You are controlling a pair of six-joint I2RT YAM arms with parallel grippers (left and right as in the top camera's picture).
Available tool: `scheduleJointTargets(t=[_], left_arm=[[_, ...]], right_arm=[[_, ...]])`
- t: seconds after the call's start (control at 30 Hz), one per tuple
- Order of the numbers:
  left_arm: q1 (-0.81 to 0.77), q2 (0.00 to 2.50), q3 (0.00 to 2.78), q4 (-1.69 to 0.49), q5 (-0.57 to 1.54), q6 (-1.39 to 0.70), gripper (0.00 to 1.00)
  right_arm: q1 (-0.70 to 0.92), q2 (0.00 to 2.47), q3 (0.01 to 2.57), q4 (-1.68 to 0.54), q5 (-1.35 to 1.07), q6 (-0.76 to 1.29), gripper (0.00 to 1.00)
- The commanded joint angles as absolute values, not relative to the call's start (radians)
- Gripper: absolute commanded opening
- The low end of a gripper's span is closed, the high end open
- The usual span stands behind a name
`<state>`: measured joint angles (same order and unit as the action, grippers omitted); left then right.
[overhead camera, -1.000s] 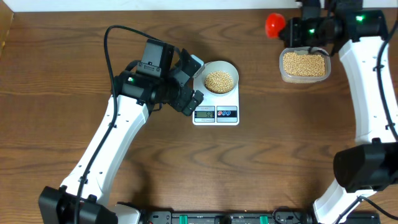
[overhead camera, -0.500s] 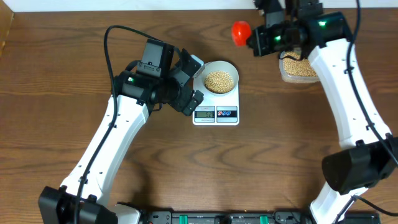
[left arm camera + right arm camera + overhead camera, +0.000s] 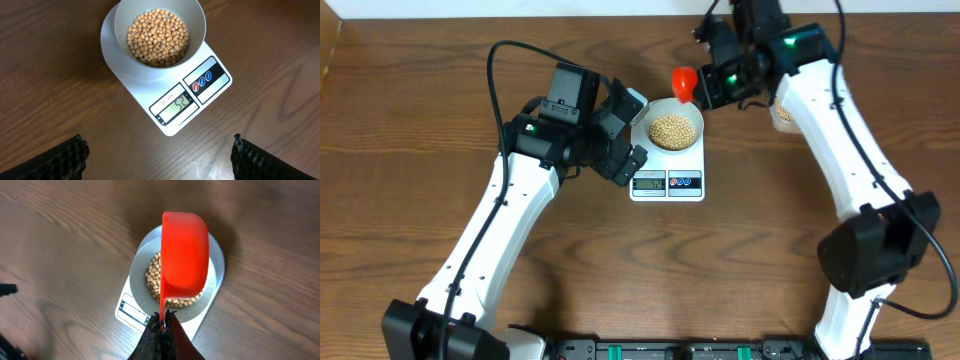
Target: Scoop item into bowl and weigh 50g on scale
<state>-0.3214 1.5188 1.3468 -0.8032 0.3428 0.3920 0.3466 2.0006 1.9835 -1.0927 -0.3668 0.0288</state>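
The white bowl (image 3: 697, 113) holds tan beans (image 3: 674, 129) and stands on the white scale (image 3: 667, 183). In the left wrist view the bowl (image 3: 197, 20) with beans (image 3: 157, 37) sits on the scale (image 3: 210, 75), whose display reads 52. My left gripper (image 3: 632, 130) is open and empty just left of the scale; its fingers (image 3: 157, 150) are spread wide. My right gripper (image 3: 712, 85) is shut on the handle of a red scoop (image 3: 684, 82) held at the bowl's far rim. In the right wrist view the scoop (image 3: 184, 255) hangs over the bowl (image 3: 137, 275) beyond my right gripper (image 3: 162, 322).
A clear plastic tub (image 3: 778, 112) of beans stands at the back right, mostly hidden behind my right arm. The left arm's black cable loops over the table at the back left. Bare wood lies in front of the scale.
My right arm has carried the red scoop leftward from the clear tub to the far rim of the bowl. The left arm has not moved.
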Motion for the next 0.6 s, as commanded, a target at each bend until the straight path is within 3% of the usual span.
scheduleJointTargets(t=[0.0, 0.57], left_arm=[[-0.320, 1.530, 1.339, -0.802, 0.358, 0.387, 0.93], [-0.320, 1.530, 1.339, -0.802, 0.358, 0.387, 0.93]], right_arm=[[0.368, 2.012, 1.992, -1.101, -0.359, 0.006, 0.01], [0.419, 2.015, 1.892, -1.066, -0.234, 0.012, 0.01]])
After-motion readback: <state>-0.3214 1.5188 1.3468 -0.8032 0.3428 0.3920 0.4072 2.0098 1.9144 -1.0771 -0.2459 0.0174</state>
